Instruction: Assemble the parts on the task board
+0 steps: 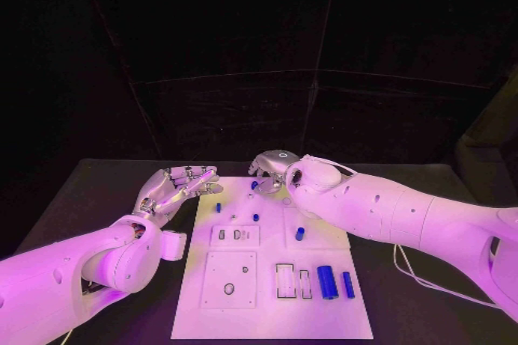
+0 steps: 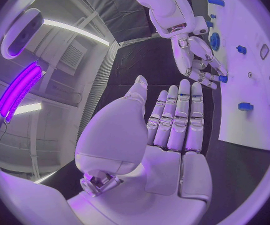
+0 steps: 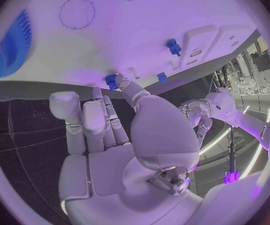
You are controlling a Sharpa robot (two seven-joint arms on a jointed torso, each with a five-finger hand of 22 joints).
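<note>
The white task board (image 1: 270,315) lies in the middle of the black table. My right hand (image 1: 272,168) reaches over the board's far edge and is opening at a small blue peg (image 1: 254,185); the peg (image 3: 112,80) stands against the board. A blue gear (image 3: 10,47) lies close by. My left hand (image 1: 178,186) hovers beside the board's far left corner, fingers straight (image 2: 178,120) and holding nothing. More blue pegs (image 1: 218,207) (image 1: 256,217) (image 1: 300,233) stand mid-board. Two blue cylinders (image 1: 327,282) (image 1: 349,284) lie near the right edge.
Rectangular slots (image 1: 285,280) and a raised square plate (image 1: 230,279) with an oval hole sit in the board's near half. A thin cable (image 1: 415,274) runs over the table to the right of the board. Bare black table (image 1: 108,195) surrounds the board.
</note>
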